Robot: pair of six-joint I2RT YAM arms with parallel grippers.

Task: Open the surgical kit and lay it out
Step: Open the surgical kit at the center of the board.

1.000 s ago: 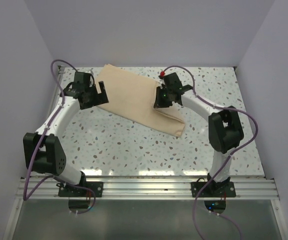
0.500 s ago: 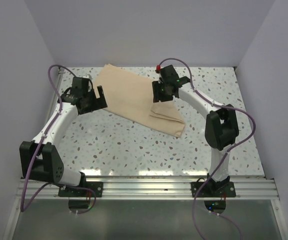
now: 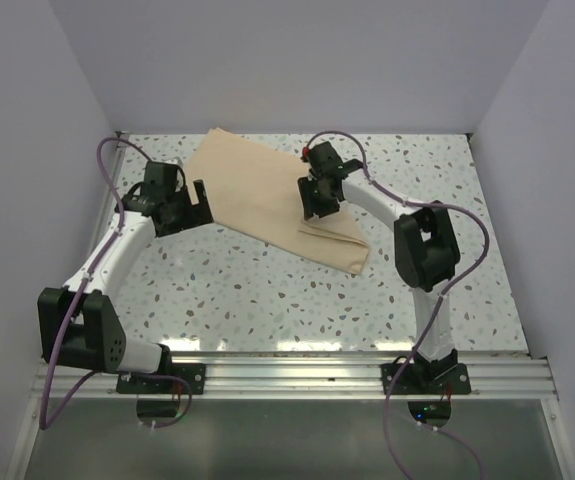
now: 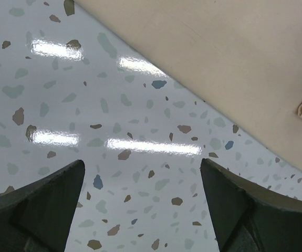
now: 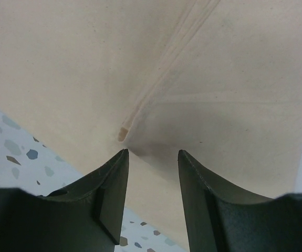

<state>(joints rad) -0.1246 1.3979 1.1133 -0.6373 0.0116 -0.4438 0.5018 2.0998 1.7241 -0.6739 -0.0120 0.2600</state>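
Top view first: the beige cloth wrap (image 3: 257, 190) of the surgical kit lies mostly spread out flat on the speckled white counter (image 3: 267, 290), with only its right end still folded over. No steel tray or instruments are showing anywhere. The left end effector (image 3: 195, 200) sits just off the cloth, with the wrap's edge right beside it on its right. The right end effector (image 3: 314, 203) hangs over the folded-over end of the wrap.

Left wrist view: the left end effector (image 4: 142, 168) is spread wide and holding nothing, with only bare counter under and between the fingers. The wrap's edge runs ahead and off to its right, clear of both fingers.

Right wrist view: the right end effector (image 5: 153, 155) has its jaws partly apart and I can't see anything pinched between them. The cloth is directly below. A layered fold edge (image 5: 161, 73) runs diagonally away ahead of it, and the tip of that fold ends just in front of its left finger.

So I'd say the wrap is already largely laid out, with the folded right end still to be opened. The next move probably calls for the right end effector to drop onto that fold tip, catch only the top layer, and peel it outward. The left one would likely stay open and still, off the cloth.
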